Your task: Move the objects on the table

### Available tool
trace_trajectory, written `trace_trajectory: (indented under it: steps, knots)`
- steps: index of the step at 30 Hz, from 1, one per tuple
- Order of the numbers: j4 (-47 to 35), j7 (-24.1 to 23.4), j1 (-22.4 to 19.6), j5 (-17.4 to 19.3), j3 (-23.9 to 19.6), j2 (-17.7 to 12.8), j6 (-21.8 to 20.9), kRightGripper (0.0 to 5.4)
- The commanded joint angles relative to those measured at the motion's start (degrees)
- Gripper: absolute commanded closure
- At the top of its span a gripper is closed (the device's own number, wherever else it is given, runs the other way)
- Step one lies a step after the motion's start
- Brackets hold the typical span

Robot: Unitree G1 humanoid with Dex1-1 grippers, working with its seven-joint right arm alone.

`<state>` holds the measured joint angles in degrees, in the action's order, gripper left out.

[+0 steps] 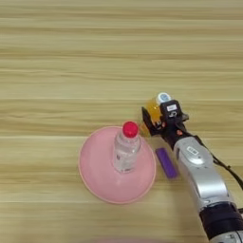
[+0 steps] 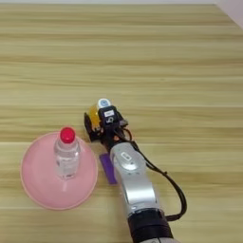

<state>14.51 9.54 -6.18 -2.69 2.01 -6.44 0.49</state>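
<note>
Wooden worktop point(image 1: 71, 57). Pink plate point(image 1: 95, 175), carrying upright clear bottle with red cap point(image 1: 126, 151). Purple block point(image 1: 166, 163), flat, just right of plate. Orange-juice bottle, white cap point(image 1: 154, 108), beyond the block, pinched by right claw point(image 1: 156, 118); silver forearm point(image 1: 201, 175) enters bottom right.

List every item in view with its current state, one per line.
Clear bottle: upright on the pink plate, red cap on.
Orange juice bottle: white cap on, between the gripper's black fingers, just past the plate's rim.
Pink plate: flat on the table, holding only the clear bottle.
Purple object: lying flat on the table beside the plate.
Right gripper: closed around the juice bottle.
Table: wooden.
</note>
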Motion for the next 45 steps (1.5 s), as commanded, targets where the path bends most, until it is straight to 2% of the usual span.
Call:
trace_trajectory:
  steps: [1, 22, 23, 37, 45]
  knots:
    - [-2.46, -0.26, -3.91, -0.02, -0.45, -0.84, -2.61, 1.79]
    - [2.43, -0.33, -4.71, -2.34, 0.67, -1.70, -0.89, 1.79]
    - [2.51, -0.41, -4.74, -2.41, 0.66, -1.67, -0.91, 1.51]
    - [1.17, -0.92, -4.16, -2.06, -0.10, -1.61, -1.04, 0.04]
    - [-6.26, -1.15, -0.45, 0.09, -2.54, -1.38, 2.64, 0.04]
